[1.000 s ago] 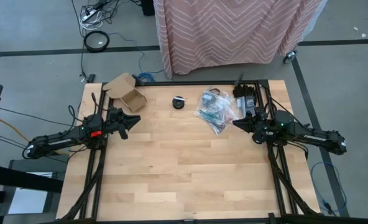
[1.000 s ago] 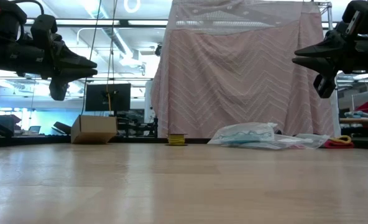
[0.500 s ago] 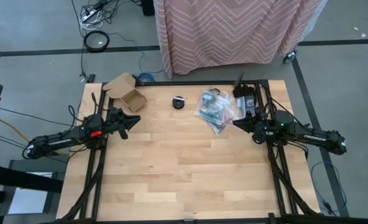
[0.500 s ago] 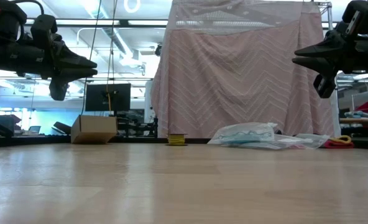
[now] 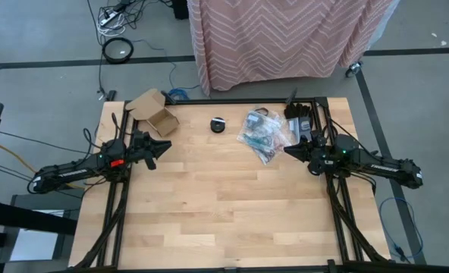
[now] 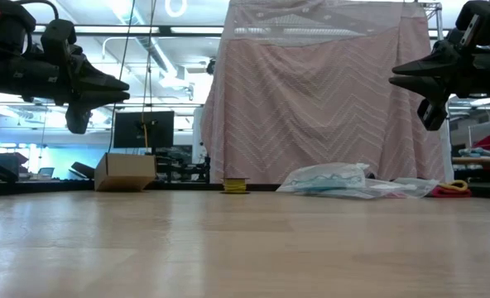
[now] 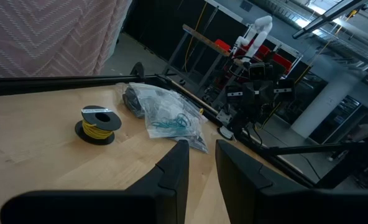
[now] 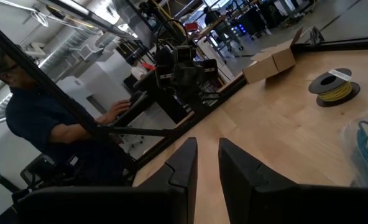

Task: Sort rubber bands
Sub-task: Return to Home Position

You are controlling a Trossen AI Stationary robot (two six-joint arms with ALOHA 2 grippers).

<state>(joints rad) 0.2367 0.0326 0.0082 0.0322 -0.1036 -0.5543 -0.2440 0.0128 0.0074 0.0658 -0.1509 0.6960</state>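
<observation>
The left hand (image 5: 167, 144) hangs above the left side of the tabletop (image 5: 224, 212), its two fingers a narrow gap apart with nothing between them. The right hand (image 5: 287, 149) hangs above the right side, pointing inward, also narrowly parted and empty. Both are raised well off the wood. The rubber bands (image 7: 174, 122) lie inside a heap of clear plastic bags (image 5: 259, 135) on the far right part of the tabletop, just beside the right hand's tips; teal loops show through the plastic, while the other colours are hard to tell. Left of the bags, near the far edge, sits a small black spool with yellow on it (image 5: 219, 125). An open cardboard box (image 5: 152, 112) rests at the far left corner. Beyond the tabletop hangs a pink zigzag cloth (image 5: 285, 34), and a person in a dark top (image 8: 41, 118) stands off to the side.
</observation>
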